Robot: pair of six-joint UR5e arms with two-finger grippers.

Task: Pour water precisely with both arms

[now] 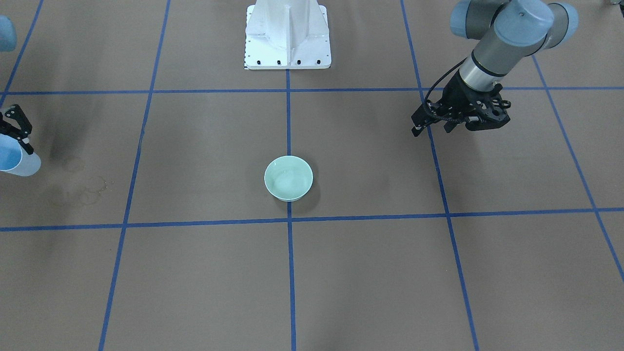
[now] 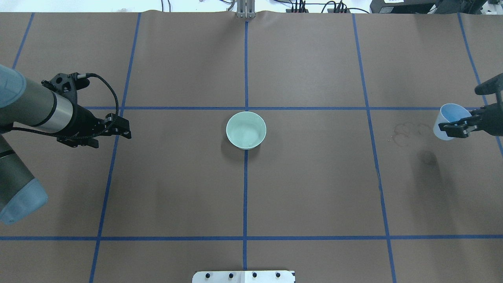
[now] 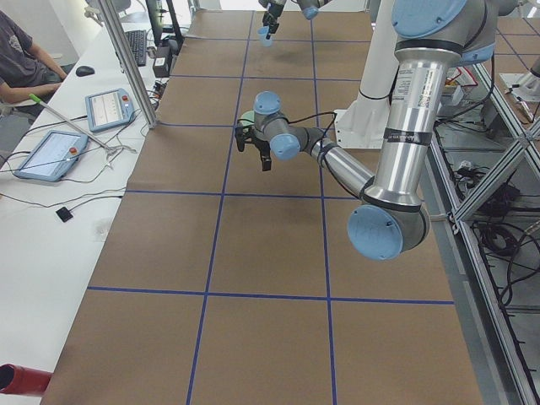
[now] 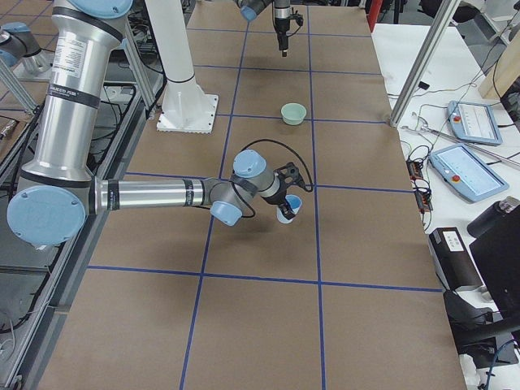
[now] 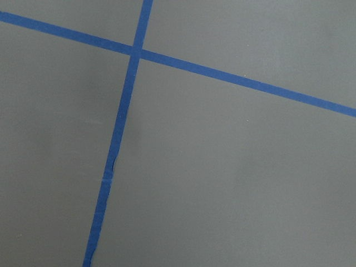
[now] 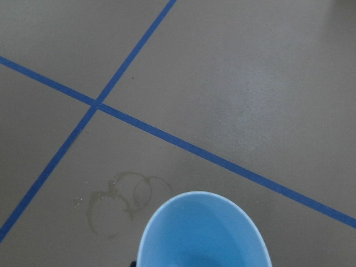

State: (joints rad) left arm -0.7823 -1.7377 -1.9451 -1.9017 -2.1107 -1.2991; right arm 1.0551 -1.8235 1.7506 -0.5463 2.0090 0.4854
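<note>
A pale green bowl [image 2: 246, 130] stands at the table's middle on the blue tape cross; it also shows in the front view [image 1: 288, 178]. Faint glints in the bowl may be water [image 2: 247, 135]. My right gripper [image 2: 452, 129] is shut on a light blue cup [image 2: 452, 114] and holds it above the table at the far right, well apart from the bowl. The cup's rim fills the bottom of the right wrist view [image 6: 200, 233]; I cannot tell whether water is in it. My left gripper [image 2: 120, 131] is open and empty, hovering left of the bowl.
Dried ring stains [image 2: 406, 131] mark the brown paper just inboard of the cup and show in the right wrist view [image 6: 128, 197]. The white bolted pedestal [image 1: 287, 36] stands at the robot's side. Blue tape lines grid the table. A seated person and tablets [image 3: 51, 152] are beside the table.
</note>
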